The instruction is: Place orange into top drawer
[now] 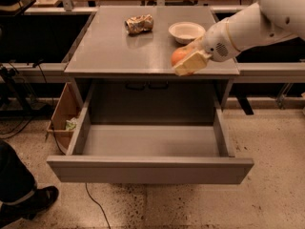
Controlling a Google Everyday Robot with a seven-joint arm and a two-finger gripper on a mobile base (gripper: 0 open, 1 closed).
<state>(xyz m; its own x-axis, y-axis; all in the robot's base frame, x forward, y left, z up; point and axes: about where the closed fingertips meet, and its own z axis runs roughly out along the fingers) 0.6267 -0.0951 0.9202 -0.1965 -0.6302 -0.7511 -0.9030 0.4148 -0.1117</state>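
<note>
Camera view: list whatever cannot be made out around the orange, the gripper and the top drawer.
All in the camera view.
- orange: right side hidden by the gripper gripping it near the table's front right edge.
- gripper: far finger hidden behind the orange.
- top drawer: front strip of floor hidden by its front panel.
- arm: cut off by the right edge.
</note>
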